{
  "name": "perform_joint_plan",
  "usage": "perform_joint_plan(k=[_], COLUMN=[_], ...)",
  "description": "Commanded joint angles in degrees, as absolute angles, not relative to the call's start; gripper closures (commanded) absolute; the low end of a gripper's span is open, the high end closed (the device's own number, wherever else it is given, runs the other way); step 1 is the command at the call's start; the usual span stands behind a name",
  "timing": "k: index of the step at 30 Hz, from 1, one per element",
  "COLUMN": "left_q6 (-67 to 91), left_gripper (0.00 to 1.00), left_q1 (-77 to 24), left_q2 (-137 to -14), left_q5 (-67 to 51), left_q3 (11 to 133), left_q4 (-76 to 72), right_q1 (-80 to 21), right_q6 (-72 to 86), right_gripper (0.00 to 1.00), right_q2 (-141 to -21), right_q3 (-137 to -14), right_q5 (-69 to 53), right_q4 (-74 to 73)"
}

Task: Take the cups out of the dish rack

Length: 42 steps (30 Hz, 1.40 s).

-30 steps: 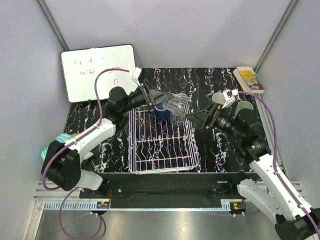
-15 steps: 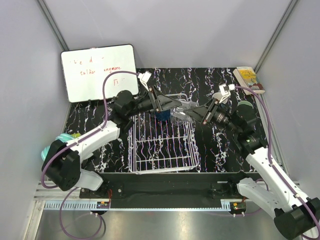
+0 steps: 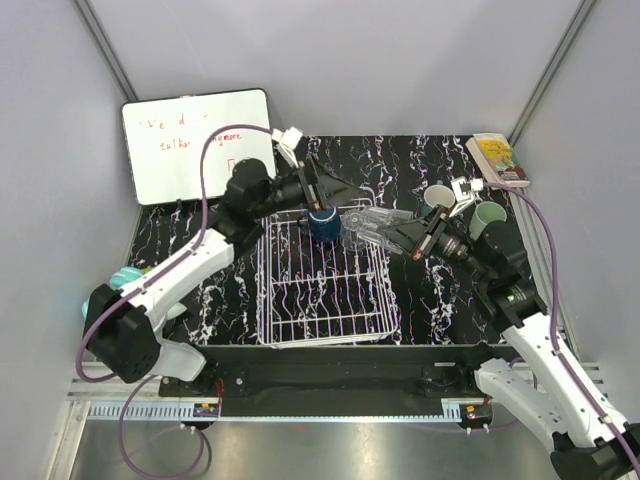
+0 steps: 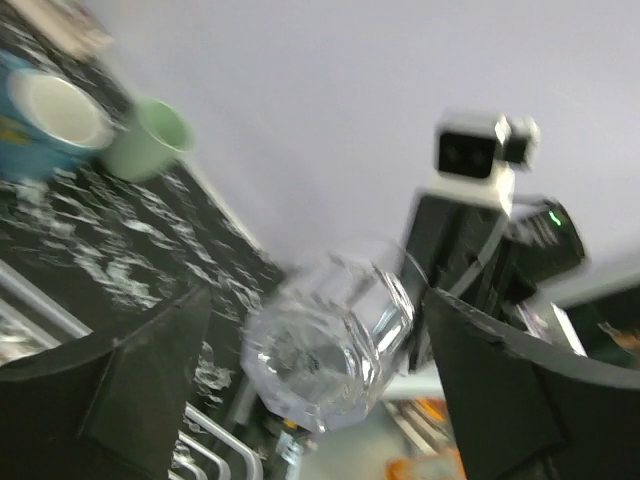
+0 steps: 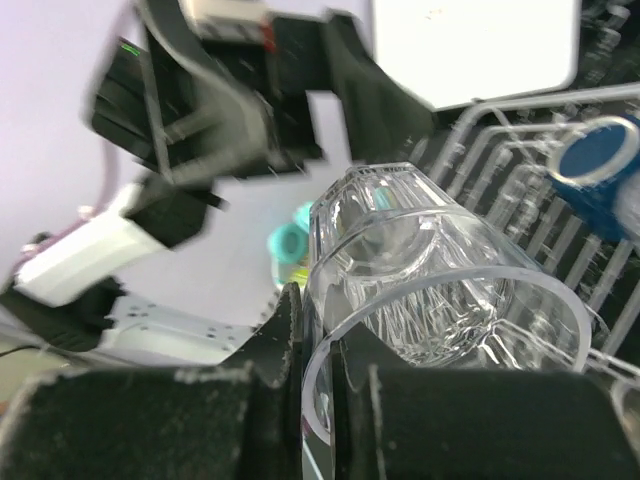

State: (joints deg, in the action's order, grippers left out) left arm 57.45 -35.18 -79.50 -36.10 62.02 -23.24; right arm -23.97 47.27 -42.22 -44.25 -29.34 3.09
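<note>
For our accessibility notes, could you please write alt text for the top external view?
The right hand holds a clear glass over the dish rack, facing the open left hand. A navy mug sits in the rack; a blue mug and green tumbler stand on the table.

Top view was bright, even, sharp; glints showed on clear glass (image 3: 375, 222). Left wrist view was motion-blurred throughout, glass smeared. Right wrist view: glass fairly sharp, all behind glass blurred, foreground below glass defocused.
</note>
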Motion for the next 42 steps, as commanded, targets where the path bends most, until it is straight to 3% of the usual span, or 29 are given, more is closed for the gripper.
perform_joint_plan(k=[1, 8, 12, 15, 18, 30, 36, 42], left_q6=[45.9, 44.1, 44.9, 45.1, 44.6, 48.1, 47.5, 47.6], left_gripper=[0.01, 0.01, 0.01, 0.02, 0.03, 0.06, 0.06, 0.06], left_q1=[-30.7, -27.9, -27.9, -27.9, -27.9, -32.5, -34.8, -35.6], left_q2=[-74.3, -67.8, -64.3, -61.7, -59.3, -56.1, -57.2, -57.6], left_q5=[-25.5, -4.8, -2.3, -0.9, -0.1, 1.6, 3.3, 2.7], left_q3=[69.4, 65.6, 60.4, 56.9, 54.6, 51.0, 51.9, 51.9], left_q4=[-4.6, 8.6, 12.6, 15.9, 17.8, 20.7, 23.0, 23.5], right_q1=[-24.0, -24.0, -24.0, -23.9, -24.0, -23.9, -23.6, -18.7], right_q6=[39.5, 35.2, 35.6, 37.6, 40.3, 47.7, 49.6, 48.4], right_gripper=[1.0, 1.0, 1.0, 1.0, 1.0, 1.0, 1.0, 1.0], right_q2=[-39.6, -48.1, -60.0, -72.6, -76.1, -74.8, -82.0, -91.0], right_q3=[-48.9, -59.1, -72.4, -83.0, -88.5, -71.1, -72.4, -76.7], right_q5=[-21.2, -6.3, 12.2, 20.4, 25.6, 30.0, 31.3, 24.6], right_q4=[-9.0, -23.5, -38.3, -48.7, -55.8, -56.2, -58.6, -58.6])
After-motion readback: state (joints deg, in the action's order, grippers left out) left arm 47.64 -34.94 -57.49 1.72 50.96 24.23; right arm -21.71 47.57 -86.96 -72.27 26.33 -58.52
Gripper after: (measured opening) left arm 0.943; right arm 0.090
